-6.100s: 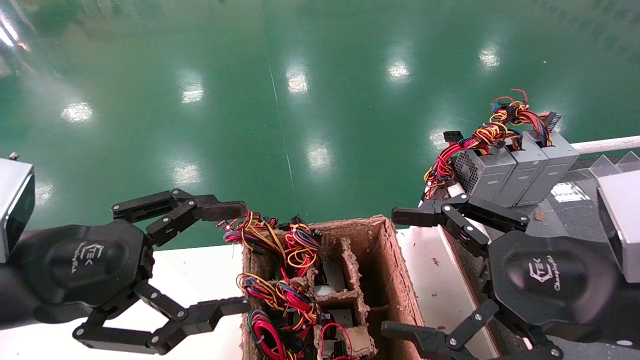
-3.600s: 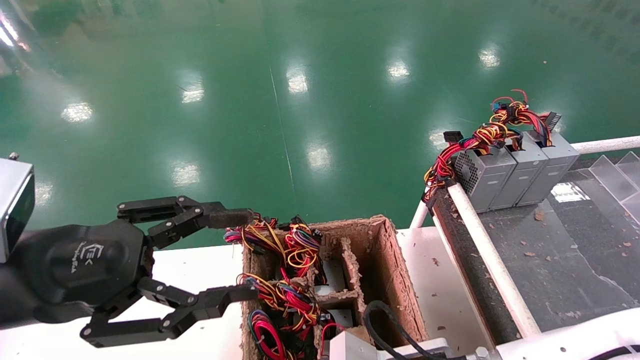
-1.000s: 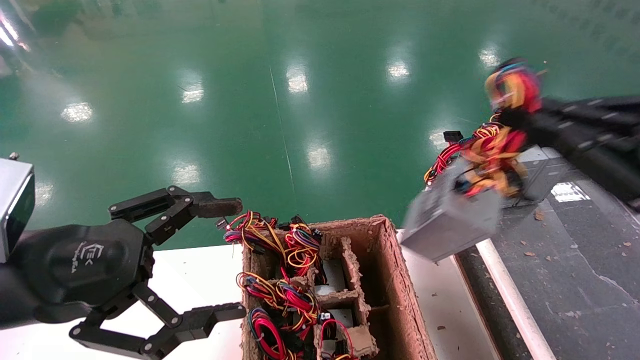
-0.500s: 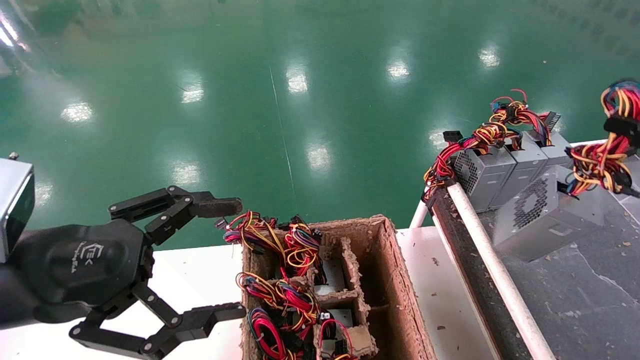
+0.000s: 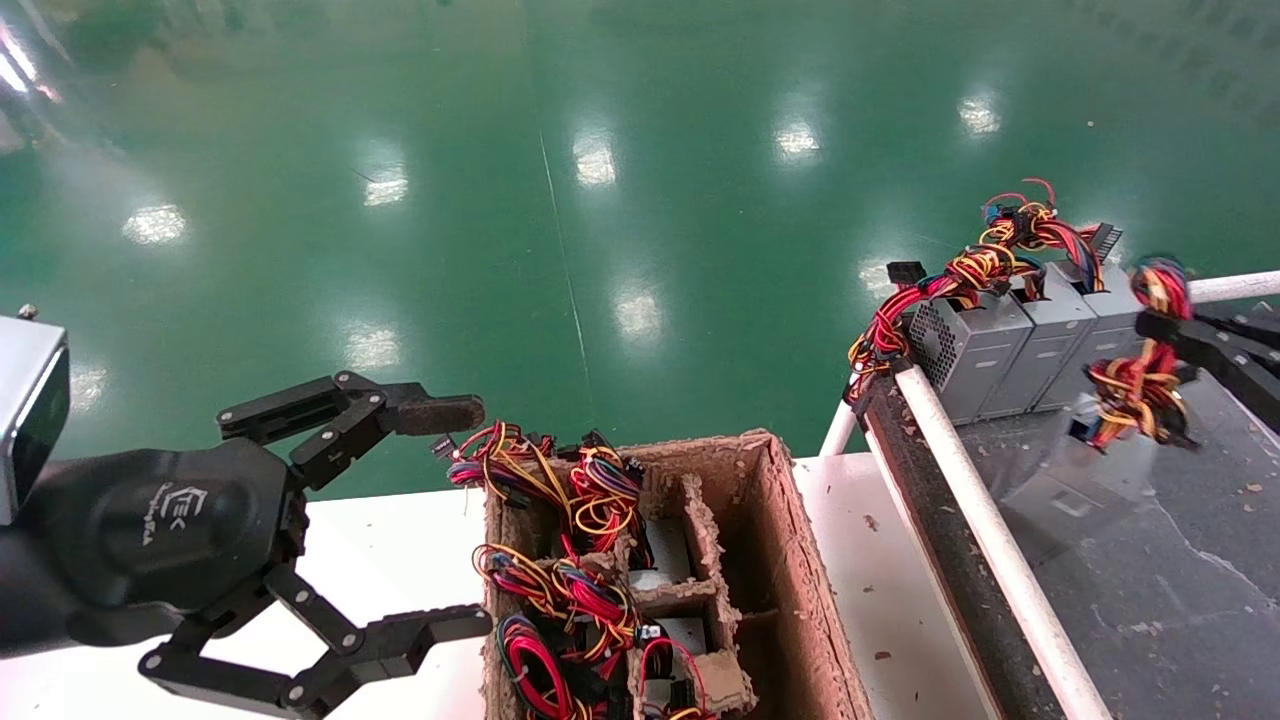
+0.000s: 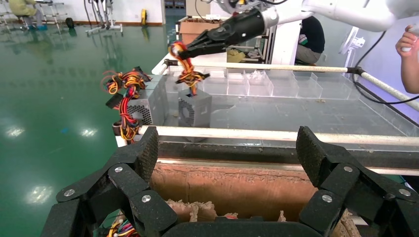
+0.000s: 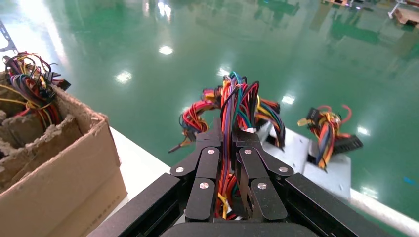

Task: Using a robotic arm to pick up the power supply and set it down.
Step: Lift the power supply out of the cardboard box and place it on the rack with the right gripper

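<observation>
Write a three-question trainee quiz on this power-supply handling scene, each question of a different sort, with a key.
1. True or false: the right gripper holds the power supply by its metal case.
2. Multiple choice: the left gripper is A) shut on a wire bundle, B) open beside the brown pulp tray, C) out of view.
3. Fill in: the carried unit is near the row of grey supplies on the dark ____ surface to the robot's right.

Key: 1. False; its fingers pinch the wire bundle, and the case hangs below. 2. B. 3. Table.
</observation>
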